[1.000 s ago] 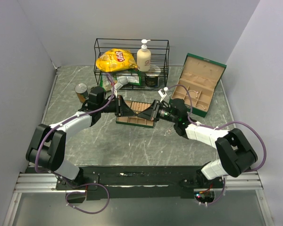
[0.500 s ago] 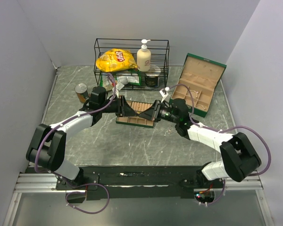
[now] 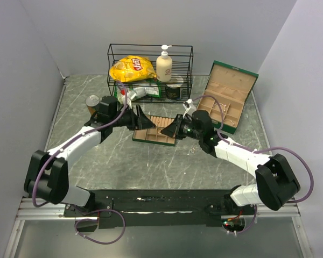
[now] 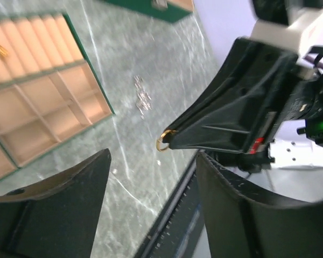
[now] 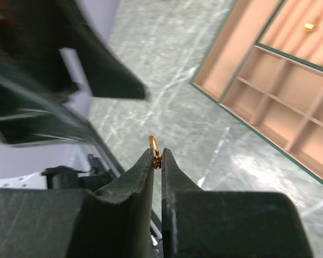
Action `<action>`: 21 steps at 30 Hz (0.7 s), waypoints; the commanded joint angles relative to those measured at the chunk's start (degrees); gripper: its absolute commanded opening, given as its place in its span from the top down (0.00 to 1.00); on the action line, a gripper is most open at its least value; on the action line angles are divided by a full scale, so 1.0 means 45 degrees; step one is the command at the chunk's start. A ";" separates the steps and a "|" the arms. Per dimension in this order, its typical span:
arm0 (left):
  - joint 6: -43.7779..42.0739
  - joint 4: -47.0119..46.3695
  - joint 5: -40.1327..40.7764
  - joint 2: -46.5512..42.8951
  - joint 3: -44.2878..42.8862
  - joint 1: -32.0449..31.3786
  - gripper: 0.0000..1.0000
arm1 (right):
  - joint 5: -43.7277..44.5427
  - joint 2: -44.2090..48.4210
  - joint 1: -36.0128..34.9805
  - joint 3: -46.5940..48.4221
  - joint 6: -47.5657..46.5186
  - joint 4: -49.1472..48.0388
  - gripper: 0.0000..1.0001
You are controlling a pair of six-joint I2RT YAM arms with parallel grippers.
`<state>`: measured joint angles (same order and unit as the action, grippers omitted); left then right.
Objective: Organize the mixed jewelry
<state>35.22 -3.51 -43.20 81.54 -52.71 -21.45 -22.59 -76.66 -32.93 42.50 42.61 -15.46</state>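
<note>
A small gold ring (image 5: 153, 146) is pinched at the very tips of my right gripper (image 5: 156, 153), which is shut on it above the table beside the tray. From the left wrist view the ring (image 4: 163, 143) hangs at that gripper's tip. My left gripper (image 4: 153, 158) faces it, open and empty, a short way off. Seen from above, the left gripper (image 3: 145, 122) and the right gripper (image 3: 170, 130) hover over the tan, green-rimmed jewelry tray (image 3: 151, 139). A gold piece (image 5: 310, 25) lies in the tray's ring rolls. A silver chain (image 4: 142, 98) lies loose on the table.
An open green jewelry box (image 3: 226, 99) stands at the right rear. Behind the tray a black wire rack (image 3: 151, 72) holds a yellow chips bag (image 3: 132, 68), a lotion bottle (image 3: 164, 64) and a tin. A can (image 3: 91, 102) stands to the left.
My left gripper's jaws have opened and it has drawn back to the left from the right gripper. The ring stays in the right gripper, which has stayed at about the same height.
</note>
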 commanded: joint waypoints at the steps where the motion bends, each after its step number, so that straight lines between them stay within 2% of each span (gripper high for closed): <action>1: -0.1009 0.1263 0.1024 -0.0990 -0.0904 0.0314 0.27 | 0.1345 0.0338 -0.0241 0.1101 -0.0796 0.1519 1.00; 4: -0.1615 0.2534 0.2155 -0.1205 -0.1352 0.0411 0.22 | 0.2497 0.0007 -0.0436 0.1978 -0.0933 0.3177 1.00; 8: -0.2843 0.4721 0.4808 -0.1361 -0.2133 0.0412 0.13 | 0.4040 -0.0775 -0.0612 0.3541 -0.1051 0.5757 1.00; 9: -0.3021 0.5344 0.5666 -0.1420 -0.2328 0.0412 0.01 | 0.4314 -0.0950 -0.0670 0.4046 -0.0974 0.6573 1.00; 17: -0.4662 0.6716 0.9245 -0.2103 -0.2682 0.0451 0.04 | 0.6013 -0.3547 -0.0788 0.7174 -0.0992 0.9996 1.00; 21: -0.5170 0.6367 1.0262 -0.2201 -0.1846 0.0451 0.04 | 0.6737 -0.5048 -0.0827 0.9068 -0.0992 1.1441 1.00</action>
<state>16.40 24.91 -5.61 73.23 -62.59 -19.68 1.61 -94.56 -35.92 75.72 38.85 26.35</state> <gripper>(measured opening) 0.963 0.132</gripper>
